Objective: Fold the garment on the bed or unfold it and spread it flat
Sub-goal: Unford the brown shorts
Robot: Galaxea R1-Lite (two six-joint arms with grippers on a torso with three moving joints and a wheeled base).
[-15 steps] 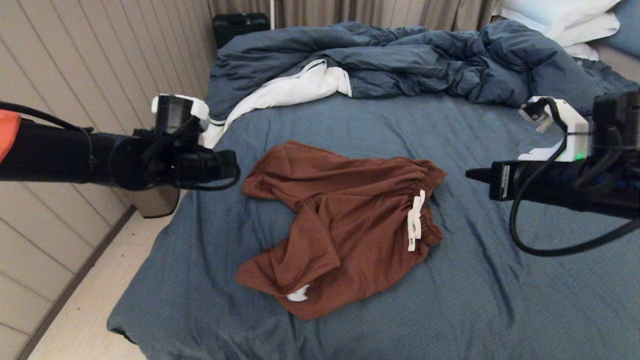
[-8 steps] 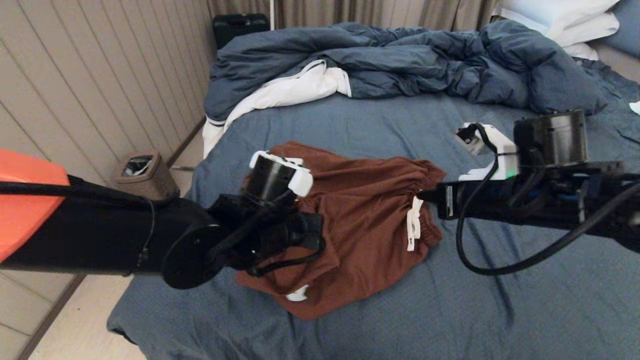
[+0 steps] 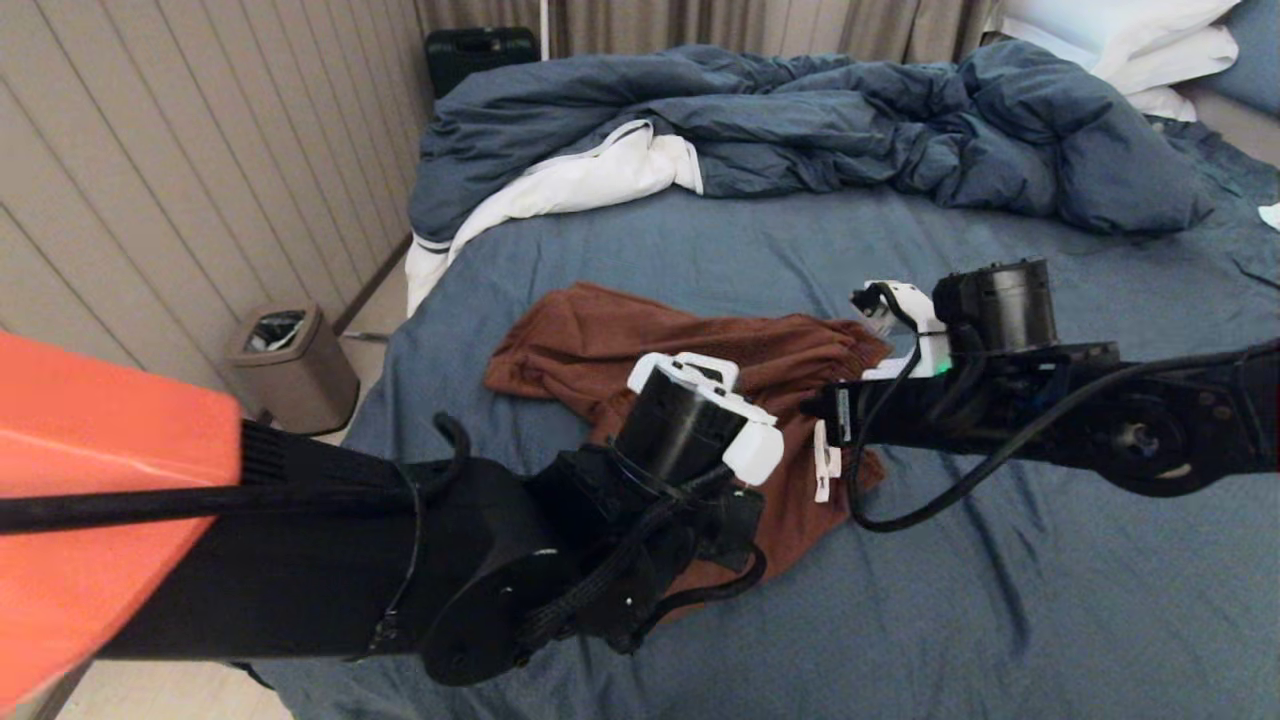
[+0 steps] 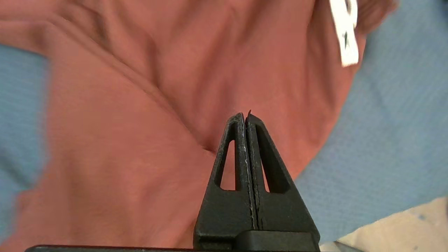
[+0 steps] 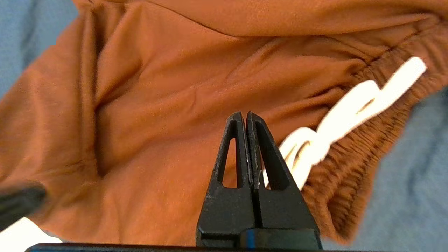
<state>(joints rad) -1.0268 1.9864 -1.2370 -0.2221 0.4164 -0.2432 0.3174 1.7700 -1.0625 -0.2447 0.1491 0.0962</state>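
Note:
The garment [image 3: 600,350], rust-brown shorts, lies rumpled on the bed's slate-blue sheet [image 3: 1000,600]; its white drawstring [image 3: 825,460] is at the gathered waistband on the right. My left arm [image 3: 450,560] reaches over its near half and hides that part. The left gripper [image 4: 245,115] is shut and empty, hovering over plain brown cloth [image 4: 122,122]. My right gripper [image 3: 810,405] comes in from the right. It too is shut and empty [image 5: 244,114], above the cloth beside the drawstring [image 5: 350,115] and waistband [image 5: 350,175].
A rumpled dark blue duvet [image 3: 800,120] with white lining fills the far part of the bed, with white pillows [image 3: 1130,40] at the far right. A waste bin [image 3: 290,365] stands on the floor by the panelled wall on the left. Bare sheet surrounds the shorts.
Both arms have swung in from the bed's sides to above the shorts, the left higher and nearer. The shorts have not moved. Both grippers stayed shut.

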